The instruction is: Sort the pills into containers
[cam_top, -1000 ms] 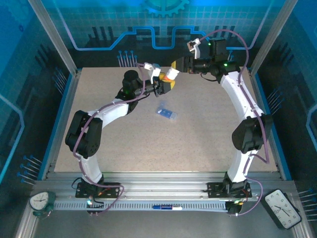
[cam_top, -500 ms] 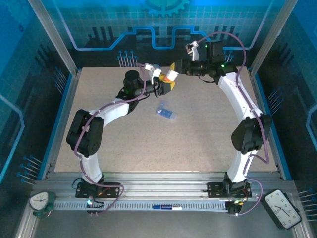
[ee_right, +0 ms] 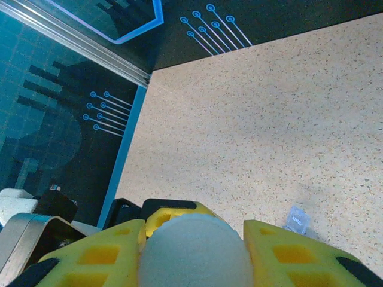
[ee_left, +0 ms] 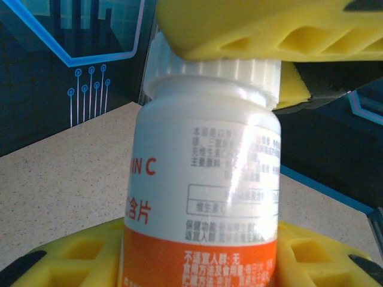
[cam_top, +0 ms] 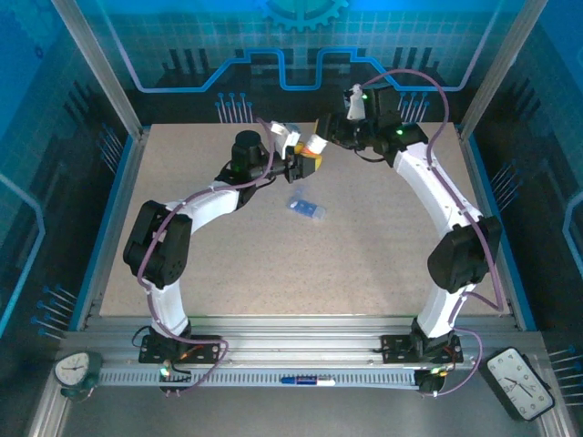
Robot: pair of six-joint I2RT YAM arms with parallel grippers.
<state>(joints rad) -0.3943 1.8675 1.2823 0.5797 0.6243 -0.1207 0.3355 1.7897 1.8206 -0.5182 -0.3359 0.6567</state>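
Both aloft — left end effector [cam_top: 308, 164] tight on bottle [ee_left: 203, 179], right end effector [cam_top: 320, 143] on cap [ee_left: 209, 72].

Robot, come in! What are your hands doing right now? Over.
Left fingers clamped on orange bottle. Right fingers gripping its white cap. Blue pill box lying on table, nothing blocking it.

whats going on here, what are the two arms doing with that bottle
The two arms are working on a pill bottle held up over the far part of the table. The left gripper grips the bottle's body, and the right gripper is clamped on its white cap, apparently to open it. The blue pill box lies on the table nearby, with neither gripper on it.
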